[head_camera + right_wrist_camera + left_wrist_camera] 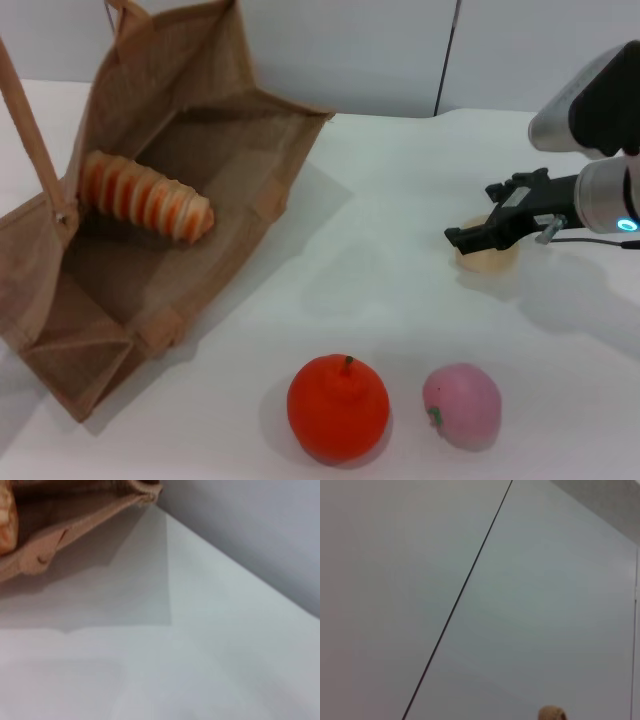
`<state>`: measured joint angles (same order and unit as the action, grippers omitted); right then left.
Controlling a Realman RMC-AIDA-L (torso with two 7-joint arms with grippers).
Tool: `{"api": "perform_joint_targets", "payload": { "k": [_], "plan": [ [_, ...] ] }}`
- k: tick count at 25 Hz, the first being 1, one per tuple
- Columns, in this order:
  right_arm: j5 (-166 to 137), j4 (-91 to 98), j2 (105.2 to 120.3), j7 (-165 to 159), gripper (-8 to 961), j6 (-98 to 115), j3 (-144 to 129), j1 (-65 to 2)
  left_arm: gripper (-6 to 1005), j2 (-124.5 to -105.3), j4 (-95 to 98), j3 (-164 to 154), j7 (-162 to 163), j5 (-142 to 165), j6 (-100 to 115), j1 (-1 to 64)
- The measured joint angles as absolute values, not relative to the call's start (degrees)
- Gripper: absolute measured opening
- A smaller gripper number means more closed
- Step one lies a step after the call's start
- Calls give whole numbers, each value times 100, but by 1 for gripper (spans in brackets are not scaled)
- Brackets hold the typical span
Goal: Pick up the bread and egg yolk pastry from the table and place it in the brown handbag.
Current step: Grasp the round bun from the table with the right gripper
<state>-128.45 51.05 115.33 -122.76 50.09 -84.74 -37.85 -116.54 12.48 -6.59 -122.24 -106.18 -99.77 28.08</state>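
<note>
The brown handbag (200, 120) lies open on its side at the left of the table. The striped bread (147, 196) lies inside it. The egg yolk pastry (489, 260) sits on the table at the right. My right gripper (474, 216) is just over the pastry, open, with its black fingers (468, 237) apart above it. In the right wrist view the handbag's edge (75, 525) and a bit of the bread (6, 520) show. My left gripper is out of view; the left wrist view shows only the wall and a tan scrap of handle (551, 713).
An orange fruit (338, 407) and a pink peach-like ball (462, 405) sit at the table's front. The white wall stands behind the table. Bare table lies between the handbag and the pastry.
</note>
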Motion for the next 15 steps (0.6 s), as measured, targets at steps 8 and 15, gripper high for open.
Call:
{"api": "perform_joint_targets", "payload": {
  "k": [8,15],
  "plan": [
    [-12942,4468,11486,-12271,893,4997,-8460,-4145,122,-11654,1247,-702,-12226,-10609,-9882,2834],
    [-13205,4475,11451,-12331,811,5264,-8221,-4163,122,-11649,1248,-692,-12226,-10608,-9860,2824]
  ]
}}
